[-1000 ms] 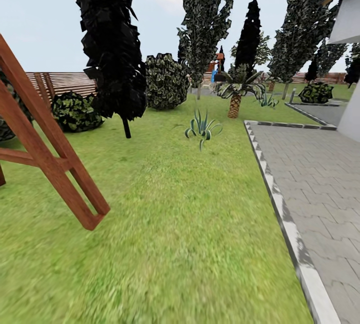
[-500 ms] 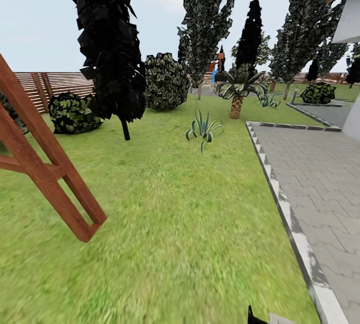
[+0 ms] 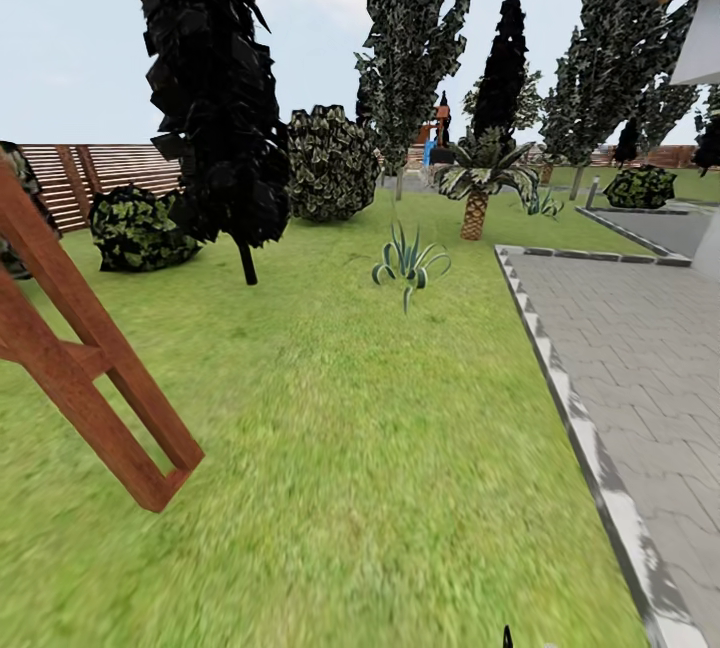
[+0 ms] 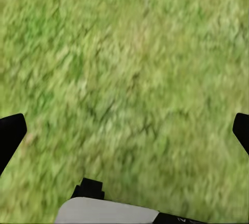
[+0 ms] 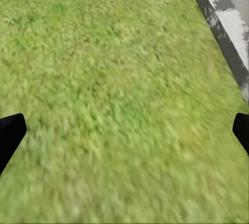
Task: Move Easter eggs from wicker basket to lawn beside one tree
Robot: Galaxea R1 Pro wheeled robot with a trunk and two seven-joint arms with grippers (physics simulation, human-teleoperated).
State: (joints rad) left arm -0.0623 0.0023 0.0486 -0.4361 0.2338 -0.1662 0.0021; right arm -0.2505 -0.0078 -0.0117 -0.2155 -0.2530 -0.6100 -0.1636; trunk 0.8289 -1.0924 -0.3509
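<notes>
- Ahead, in the head view, the lawn (image 3: 330, 448) spreads as a flat sheet of coarse green grass with yellowish patches, blurring toward the near edge.
- Slanted reddish-brown wooden beams (image 3: 85, 398) of a frame stand on the grass at the left, cut off by the picture's edge, so the whole structure cannot be read.
- A dark near-black conifer (image 3: 205, 78) with jagged foliage rises on a thin stem; rounded mottled bushes (image 3: 330, 163) sit beside and behind it, in front of a brown horizontal-slat fence (image 3: 100, 173).
- A spiky agave-like plant (image 3: 408, 263) grows mid-lawn, with a small palm (image 3: 478, 183) further back and narrow columnar trees (image 3: 410, 38) behind.
- Grey interlocking paving (image 3: 640, 348) with a pale kerb (image 3: 590, 458) borders the grass on the right.
- A sliver of black at the bottom edge is probably part of an arm, too little to tell.
- From the left wrist view, the left gripper (image 4: 124, 130) is spread wide, its black fingertips (image 4: 10, 133) at opposite edges with bare grass between.
- From the right wrist view, the right gripper (image 5: 124, 130) is likewise spread and holding nothing, over grass, with the kerb at one corner.
</notes>
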